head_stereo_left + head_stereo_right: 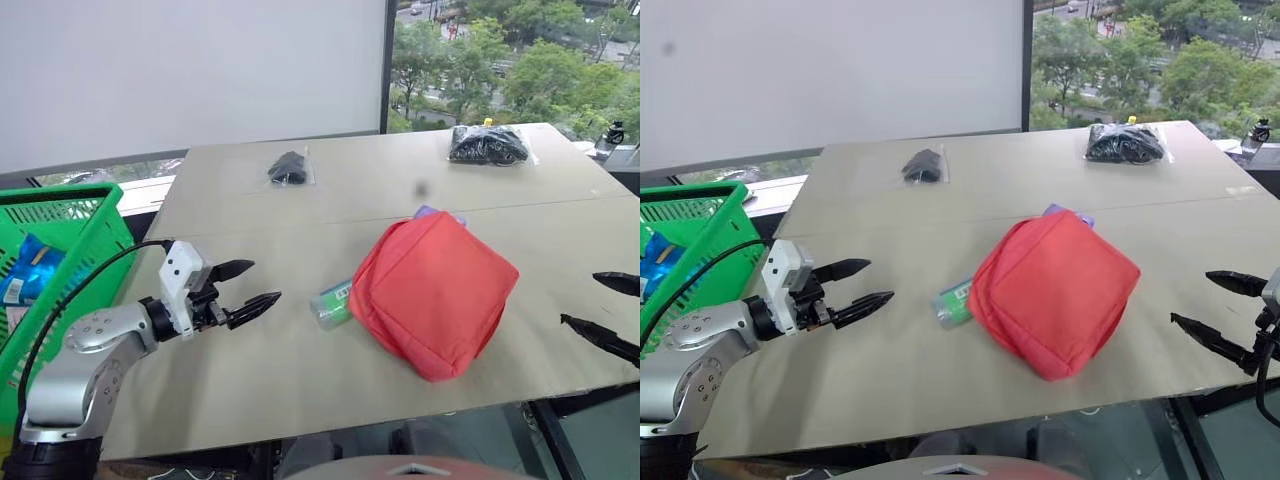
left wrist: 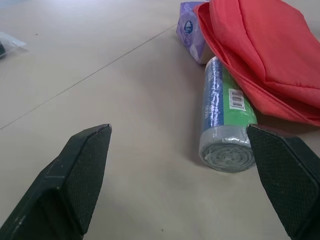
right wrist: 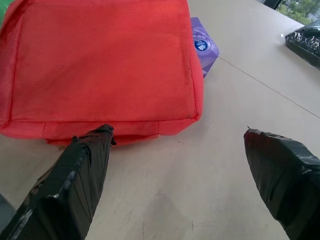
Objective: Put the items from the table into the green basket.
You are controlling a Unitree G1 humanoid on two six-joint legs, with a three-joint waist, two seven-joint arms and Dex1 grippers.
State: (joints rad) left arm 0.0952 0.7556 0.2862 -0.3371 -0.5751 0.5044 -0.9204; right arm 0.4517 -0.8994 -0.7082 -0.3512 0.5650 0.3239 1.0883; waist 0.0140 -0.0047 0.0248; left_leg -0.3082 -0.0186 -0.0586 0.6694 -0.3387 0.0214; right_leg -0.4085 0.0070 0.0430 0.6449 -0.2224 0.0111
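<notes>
A red fabric pouch (image 1: 434,290) lies in the middle of the table (image 1: 300,340). A green cylinder (image 1: 332,302) with a white label lies against its left side, and a purple packet (image 1: 437,213) peeks out behind it. Two black bundles in clear bags sit further back, one (image 1: 289,167) at centre left and one (image 1: 488,146) at the right. The green basket (image 1: 60,250) stands off the table's left edge. My left gripper (image 1: 249,289) is open, empty, pointing at the cylinder from the left. My right gripper (image 1: 603,306) is open and empty to the right of the pouch.
A blue packet (image 1: 28,268) lies inside the basket. A whiteboard and a window stand behind the table's far edge. A dark object (image 1: 612,133) sits past the table's far right corner.
</notes>
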